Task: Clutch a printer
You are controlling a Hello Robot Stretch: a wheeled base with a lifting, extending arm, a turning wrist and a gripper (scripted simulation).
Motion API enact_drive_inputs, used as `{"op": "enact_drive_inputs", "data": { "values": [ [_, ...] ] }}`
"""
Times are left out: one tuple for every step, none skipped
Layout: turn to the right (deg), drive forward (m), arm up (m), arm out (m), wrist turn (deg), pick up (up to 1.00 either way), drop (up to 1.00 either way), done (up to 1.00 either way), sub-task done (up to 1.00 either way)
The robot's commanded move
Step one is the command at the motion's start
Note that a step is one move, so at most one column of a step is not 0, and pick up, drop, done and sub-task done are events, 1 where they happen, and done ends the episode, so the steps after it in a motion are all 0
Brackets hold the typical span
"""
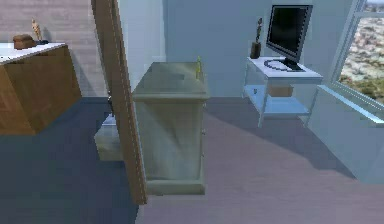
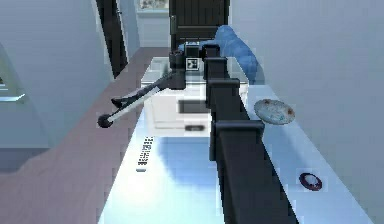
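REACHING FOR THE PRINTER: A Stretch robot's arm (image 2: 238, 150) extends across a pale desk (image 2: 185, 185) toward a white printer (image 2: 186, 104). The printer stands at the desk's far end, near a blue cushion-like shape (image 2: 238, 50). The approach looks to be the step in hand. The end effector (image 2: 108, 120) juts out left of the printer, its thin fingers (image 2: 138, 98) over bare floor and holding nothing. Whether it is released or clenched cannot be told. The next move likely calls for turning the fingers toward the printer's body and settling them on it before any lift. A bowl (image 2: 272, 110) sits just right of the arm.
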Motion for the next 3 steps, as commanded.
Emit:
{"op": "enact_drive_inputs", "data": {
  "values": [
    [0.0, 0.00, 0.00, 0.00, 45.0, 0.00, 0.00, 0.00, 0.00],
    [0.0, 0.00, 0.00, 0.00, 36.0, 0.00, 0.00, 0.00, 0.00],
    [0.0, 0.00, 0.00, 0.00, 0.0, 1.00, 0.00, 0.00, 0.00]
  ]
}}
